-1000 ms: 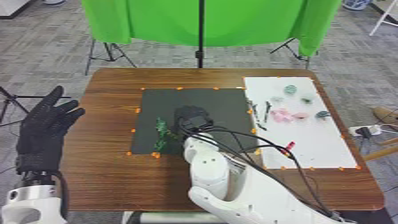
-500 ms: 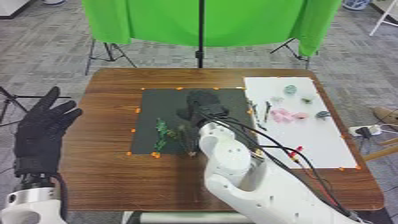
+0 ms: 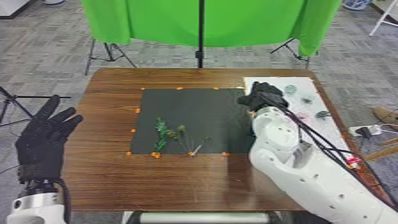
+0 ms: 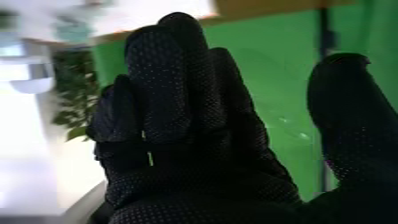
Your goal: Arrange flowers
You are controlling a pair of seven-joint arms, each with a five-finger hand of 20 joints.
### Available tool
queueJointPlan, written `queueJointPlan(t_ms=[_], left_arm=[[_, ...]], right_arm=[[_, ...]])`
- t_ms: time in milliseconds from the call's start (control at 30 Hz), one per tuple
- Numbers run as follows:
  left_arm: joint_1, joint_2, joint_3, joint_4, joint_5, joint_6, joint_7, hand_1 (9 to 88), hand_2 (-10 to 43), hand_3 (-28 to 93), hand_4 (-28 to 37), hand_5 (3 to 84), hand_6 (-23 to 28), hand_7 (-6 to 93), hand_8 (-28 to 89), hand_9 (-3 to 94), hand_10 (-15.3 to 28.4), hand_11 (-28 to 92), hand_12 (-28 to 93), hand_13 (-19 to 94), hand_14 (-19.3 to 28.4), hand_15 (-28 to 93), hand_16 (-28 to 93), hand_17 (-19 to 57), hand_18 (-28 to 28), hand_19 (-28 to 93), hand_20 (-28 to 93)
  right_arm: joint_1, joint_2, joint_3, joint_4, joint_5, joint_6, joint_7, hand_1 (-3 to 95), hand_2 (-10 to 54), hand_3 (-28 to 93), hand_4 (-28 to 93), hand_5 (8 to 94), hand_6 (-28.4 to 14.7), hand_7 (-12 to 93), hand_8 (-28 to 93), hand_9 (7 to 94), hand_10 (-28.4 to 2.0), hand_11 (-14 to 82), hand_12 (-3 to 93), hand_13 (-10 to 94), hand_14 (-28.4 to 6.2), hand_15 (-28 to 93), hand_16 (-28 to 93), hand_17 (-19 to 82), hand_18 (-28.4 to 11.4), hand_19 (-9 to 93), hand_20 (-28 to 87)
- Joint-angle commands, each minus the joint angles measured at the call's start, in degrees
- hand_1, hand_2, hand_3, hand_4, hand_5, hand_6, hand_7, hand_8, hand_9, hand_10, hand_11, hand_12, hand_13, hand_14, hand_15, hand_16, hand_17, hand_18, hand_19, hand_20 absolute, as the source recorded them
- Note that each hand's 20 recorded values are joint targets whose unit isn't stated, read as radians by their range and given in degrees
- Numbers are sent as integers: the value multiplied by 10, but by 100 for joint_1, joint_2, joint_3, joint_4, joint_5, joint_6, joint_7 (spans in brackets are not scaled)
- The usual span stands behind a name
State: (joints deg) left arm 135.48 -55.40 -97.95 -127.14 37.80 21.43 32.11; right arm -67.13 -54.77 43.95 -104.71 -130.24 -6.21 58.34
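Observation:
In the head view my right hand (image 3: 263, 95) is over the left part of the white sheet (image 3: 313, 90), near its far end. The right wrist view has the same hand (image 4: 187, 115) with straight fingers, the thumb apart, and nothing held. My left hand (image 3: 40, 142) is open beside the table's left edge. On the black mat (image 3: 191, 100) lie a leafy green stem (image 3: 162, 132) and thin stems (image 3: 185, 137) to its right. A pale green flower (image 3: 290, 89), a dark green one (image 3: 322, 114) and part of a pink flower (image 3: 303, 116) lie on the sheet.
Orange tape marks (image 3: 155, 155) edge the black mat on the brown table (image 3: 107, 180). A green backdrop (image 3: 213, 25) hangs on stands behind the table. A red object (image 3: 353, 162) is beside my right forearm.
My right hand has moved from the black mat to the right, over the white sheet. The thin stems near the leafy one are now uncovered. My left hand has shifted slightly.

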Motion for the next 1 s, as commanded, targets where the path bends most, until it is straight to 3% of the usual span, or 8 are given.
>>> queueJointPlan(t_ms=[33, 300, 600, 767, 800, 900, 1000], left_arm=[[15, -108, 56, 42, 88, -106, -56, 185, 87, 746, -283, 348, 67, 95, -73, 329, 187, 279, 152, 221, 239, 543, -55, -97, 209, 437, 299], [-74, -187, 23, 48, 176, -180, -244, 192, 87, 748, -283, 348, 67, 96, -73, 331, 188, 285, 153, 222, 240, 547, -55, -96, 209, 437, 300], [-111, -182, 29, 50, 146, -153, -248, 199, 90, 746, -283, 348, 69, 97, -74, 332, 189, 289, 151, 223, 240, 549, -56, -96, 208, 438, 302], [-76, -110, 38, 28, 106, -119, -159, 200, 91, 746, -283, 348, 69, 96, -74, 333, 188, 291, 151, 222, 241, 550, -57, -96, 208, 439, 302], [-97, -128, 29, 34, 127, -138, -194, 200, 91, 746, -283, 348, 69, 97, -74, 333, 188, 291, 151, 222, 241, 550, -57, -96, 209, 440, 303], [-94, -123, 31, 26, 109, -118, -166, 200, 90, 747, -283, 347, 69, 97, -74, 333, 189, 291, 150, 223, 241, 550, -58, -96, 208, 440, 303], [-87, -106, 62, 29, 91, -117, -110, 201, 90, 746, -283, 347, 69, 98, -74, 333, 189, 292, 150, 223, 241, 551, -58, -96, 208, 440, 303]], right_arm=[[152, 120, -94, 578, 67, -405, 232, 271, 3, 719, -209, 566, -117, 90, -102, 690, -217, 356, 159, 666, -165, 716, 100, 357, -279, 932, 313], [250, -116, -339, 840, -4, -720, 203, 276, -11, 720, -216, 594, -121, 89, -102, 690, -215, 372, 159, 665, -164, 730, 97, 354, -279, 932, 314], [464, -315, -694, 1102, -90, -975, 203, 295, -16, 707, -217, 668, -108, 94, -104, 725, -206, 385, 166, 682, -161, 740, 102, 365, -281, 932, 347], [557, -262, -979, 1348, -375, -908, 235, 385, -58, 717, -232, 747, -66, 137, -112, 780, -171, 426, 182, 732, -136, 739, 117, 406, -267, 932, 395], [573, -249, -1013, 1391, -400, -870, 236, 406, -70, 721, -239, 764, -59, 149, -109, 793, -163, 434, 185, 742, -129, 737, 122, 414, -264, 932, 406], [658, -158, -1234, 1579, -606, -560, 161, 514, -93, 680, -275, 827, -46, 178, 28, 827, -131, 451, 211, 780, -106, 724, 143, 438, -247, 932, 428], [671, -25, -1342, 1604, -775, -191, 142, 561, -95, 674, -282, 859, -30, 203, 49, 868, -112, 428, 236, 819, -86, 703, 147, 458, -237, 932, 441]])
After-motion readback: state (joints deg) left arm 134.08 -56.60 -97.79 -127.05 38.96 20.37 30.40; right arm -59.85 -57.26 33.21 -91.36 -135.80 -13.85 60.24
